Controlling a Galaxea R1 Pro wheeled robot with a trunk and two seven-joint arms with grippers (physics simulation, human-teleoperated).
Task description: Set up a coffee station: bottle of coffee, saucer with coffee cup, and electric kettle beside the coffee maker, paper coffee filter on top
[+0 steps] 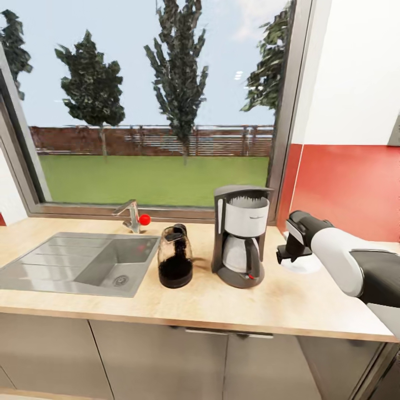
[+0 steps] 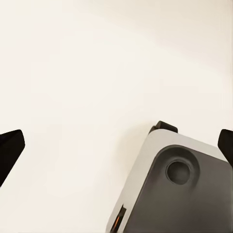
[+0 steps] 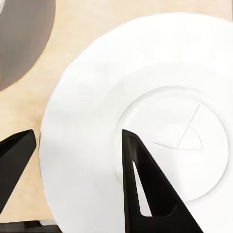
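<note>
The right gripper (image 3: 77, 160) is hovering spread apart over the flat round white saucer (image 3: 141, 121), which is lying on the light wood-grain countertop (image 1: 222, 305) just beside the tall dark-grey coffee maker (image 1: 240, 236), likely to set or adjust it; the glass kettle (image 1: 175, 256) is standing on the machine's other side, and the left gripper (image 2: 116, 145) is gaping, empty
</note>
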